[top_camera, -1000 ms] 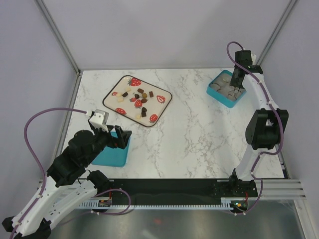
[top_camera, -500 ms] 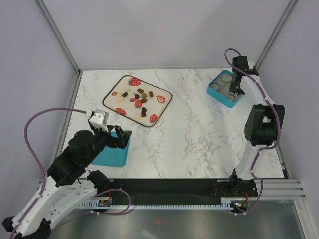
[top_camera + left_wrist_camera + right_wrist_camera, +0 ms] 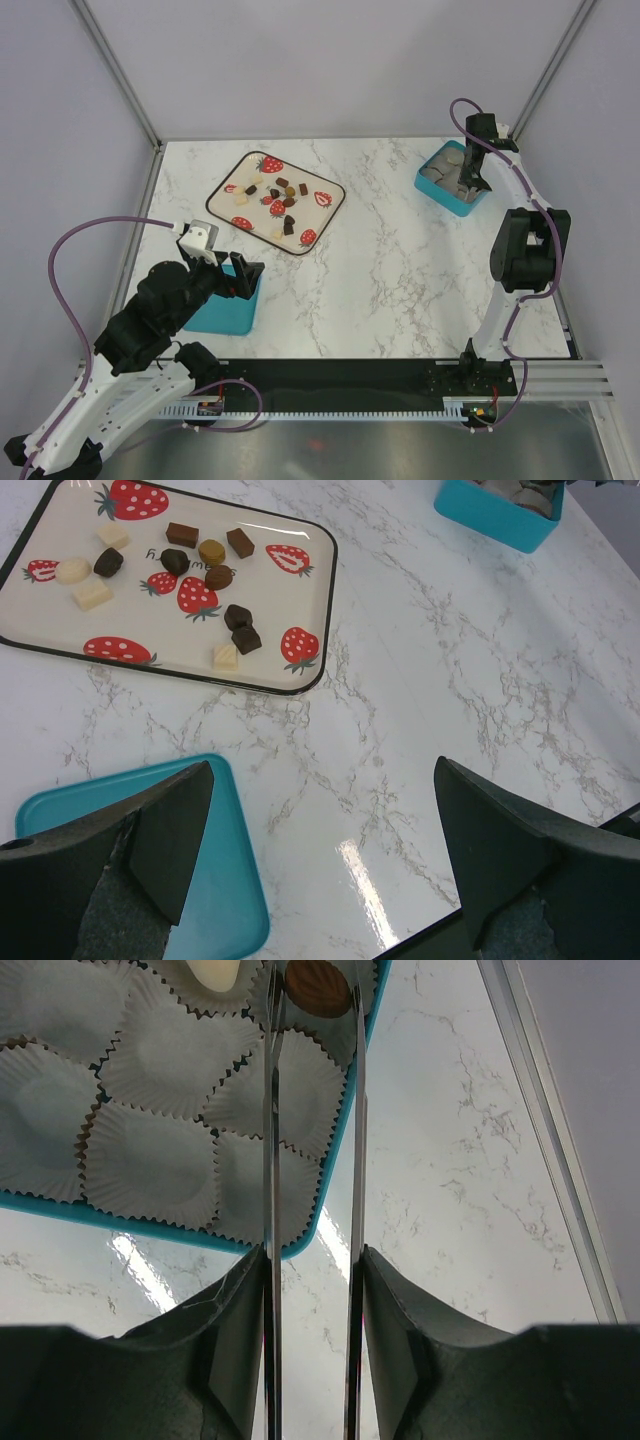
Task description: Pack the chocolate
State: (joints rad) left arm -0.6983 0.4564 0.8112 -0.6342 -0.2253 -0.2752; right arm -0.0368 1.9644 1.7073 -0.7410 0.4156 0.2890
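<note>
Several small dark, light-brown and cream chocolates lie on a cream tray with red strawberry prints, also in the left wrist view. My right gripper reaches into the teal box at the far right. Its thin metal blades are parting around a brown chocolate over a white paper cup. A cream chocolate sits in a neighbouring cup. My left gripper is open and empty over the table, near the front left.
A flat teal lid lies under my left gripper, and it also shows in the left wrist view. The teal box holds several empty paper cups. The table's right rail runs close beside the box.
My right gripper moved a little left and down into the teal box, then held still. The left arm has not moved.
</note>
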